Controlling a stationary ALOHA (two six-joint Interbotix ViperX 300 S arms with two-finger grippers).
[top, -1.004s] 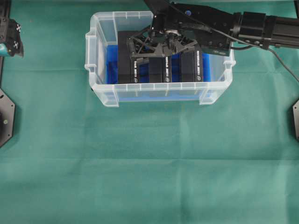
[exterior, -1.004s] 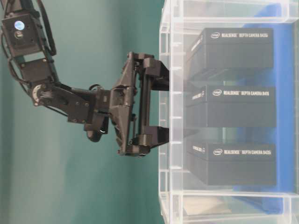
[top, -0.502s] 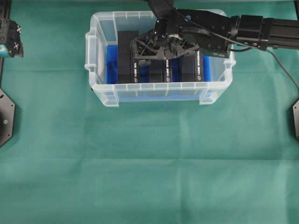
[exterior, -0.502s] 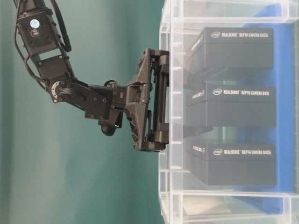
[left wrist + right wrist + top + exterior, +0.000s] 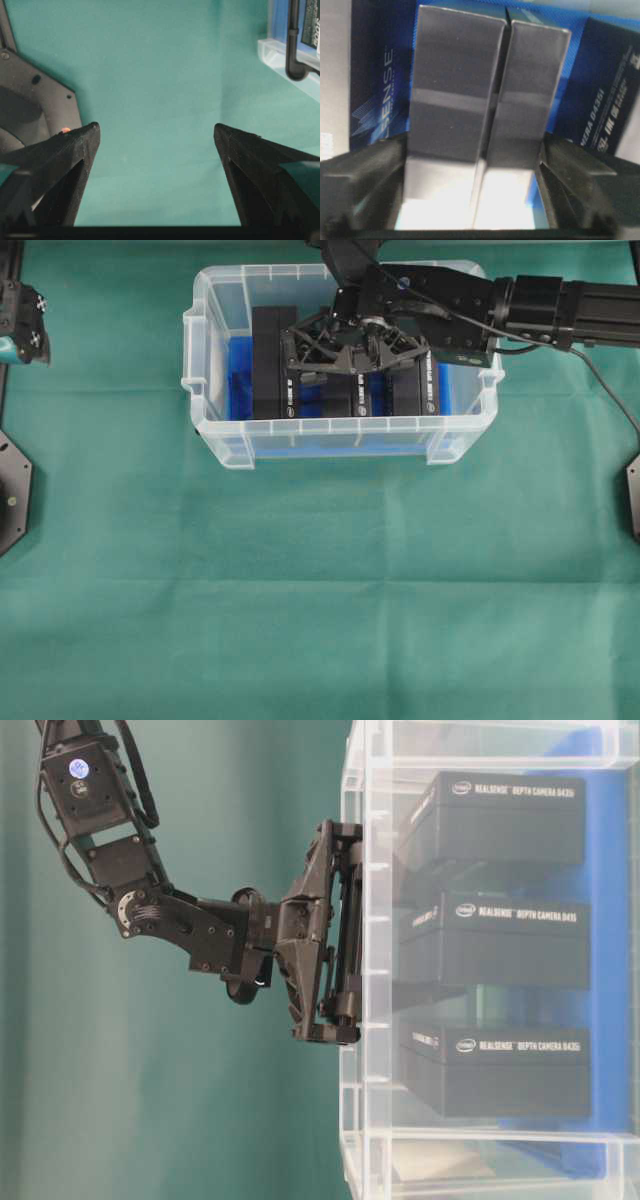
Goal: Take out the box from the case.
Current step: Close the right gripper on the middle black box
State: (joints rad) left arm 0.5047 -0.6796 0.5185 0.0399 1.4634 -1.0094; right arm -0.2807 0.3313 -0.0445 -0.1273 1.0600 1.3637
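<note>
The case (image 5: 340,426) is a clear plastic tub with a blue bottom at the back middle of the green cloth. Three black boxes stand side by side in it. My right gripper (image 5: 352,365) reaches down into the case and is open, with one finger on each side of the middle box (image 5: 350,400). In the right wrist view the box (image 5: 480,90) fills the gap between the fingers (image 5: 365,175), with a thin blue sliver showing beside the right one. From table level the gripper (image 5: 400,940) straddles the middle box (image 5: 500,940). My left gripper (image 5: 156,130) hangs open over bare cloth at the far left (image 5: 22,325).
The left box (image 5: 270,360) and right box (image 5: 412,390) flank the middle one closely. The case walls (image 5: 365,970) surround the right gripper. Black arm base plates sit at the table's left edge (image 5: 12,490) and right edge (image 5: 632,495). A cable (image 5: 610,380) trails from the right arm.
The right gripper has come down deeper into the case around the middle box, and its jaws have narrowed toward the box's sides. The left arm has not moved.
</note>
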